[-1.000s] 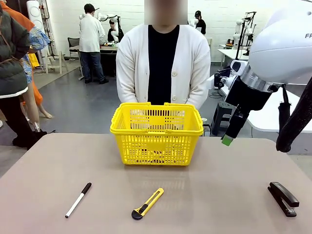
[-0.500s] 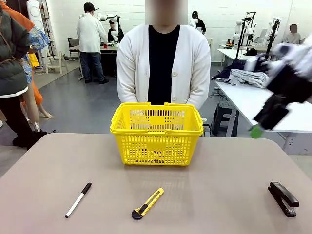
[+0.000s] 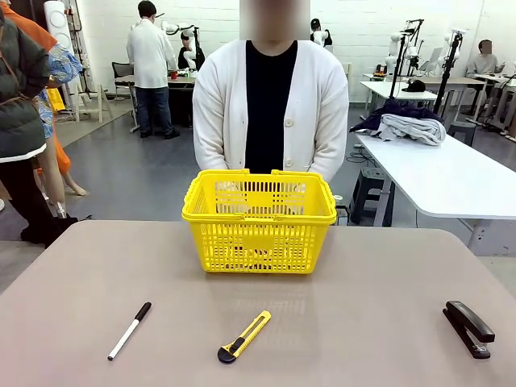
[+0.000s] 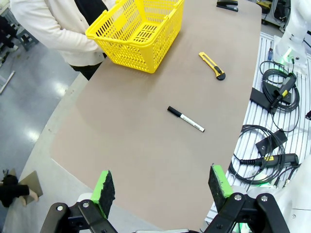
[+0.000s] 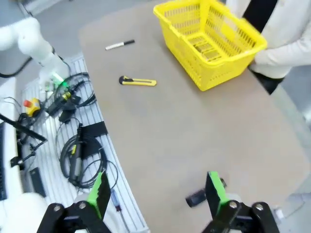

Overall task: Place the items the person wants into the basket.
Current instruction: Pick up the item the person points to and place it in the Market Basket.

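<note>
basket [image 3: 258, 242] sits near the far table [image 3: 363, 266] edge; left end effector [image 4: 163, 187] and right end effector [image 5: 158, 194] gape empty.

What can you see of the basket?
The basket is bright yellow plastic, rectangular, with slotted lattice walls, a solid rim and handles folded down along it. It stands upright at the far middle of the table, open side up, right in front of the person. Something dark shows through the slats at its bottom; too small to tell what. Only the table clearly touches it.
</note>
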Motion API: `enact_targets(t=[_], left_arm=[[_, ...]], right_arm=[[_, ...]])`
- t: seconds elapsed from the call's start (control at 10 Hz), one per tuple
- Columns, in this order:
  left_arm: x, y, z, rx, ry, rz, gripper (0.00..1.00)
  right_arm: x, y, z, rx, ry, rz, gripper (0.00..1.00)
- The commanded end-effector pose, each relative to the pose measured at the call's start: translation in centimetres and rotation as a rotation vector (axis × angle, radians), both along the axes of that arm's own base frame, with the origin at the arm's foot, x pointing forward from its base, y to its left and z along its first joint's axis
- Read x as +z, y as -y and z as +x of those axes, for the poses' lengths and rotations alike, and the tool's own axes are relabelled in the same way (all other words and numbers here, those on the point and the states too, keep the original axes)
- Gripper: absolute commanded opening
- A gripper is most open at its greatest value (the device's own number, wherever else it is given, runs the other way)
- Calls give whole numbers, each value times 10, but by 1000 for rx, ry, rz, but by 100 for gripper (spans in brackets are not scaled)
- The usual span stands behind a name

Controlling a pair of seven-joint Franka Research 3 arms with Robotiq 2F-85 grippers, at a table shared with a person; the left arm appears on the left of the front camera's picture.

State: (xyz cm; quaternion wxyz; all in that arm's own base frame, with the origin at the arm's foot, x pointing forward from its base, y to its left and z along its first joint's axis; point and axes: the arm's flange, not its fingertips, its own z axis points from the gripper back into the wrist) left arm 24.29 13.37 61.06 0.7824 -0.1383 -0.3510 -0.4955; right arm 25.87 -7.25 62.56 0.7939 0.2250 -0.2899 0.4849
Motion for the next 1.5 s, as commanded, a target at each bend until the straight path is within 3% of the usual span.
enact_targets(t=[0.0,0.2,0.5,0.8,1.1,1.2,1.4], left_arm=[[0,1,1,16,-8,8,100],[0,1,1,16,-8,8,100],[0,1,1,16,-8,8,100],[0,1,1,16,-8,8,100],[0,1,1,16,-8,8,100],[0,1,1,16,-8,8,100],[0,1,1,16,-8,8,100]], right_arm=[[-1,29,18,-34,-50,11,100],[-8,59,22,-159,-60,39,100],[-12,87,11,-282,29,47,100],[-25,99,9,-273,80,100,100],[-27,90,18,-203,74,114,100],[-21,98,11,-265,51,90,100],[-21,98,11,-265,51,90,100]])
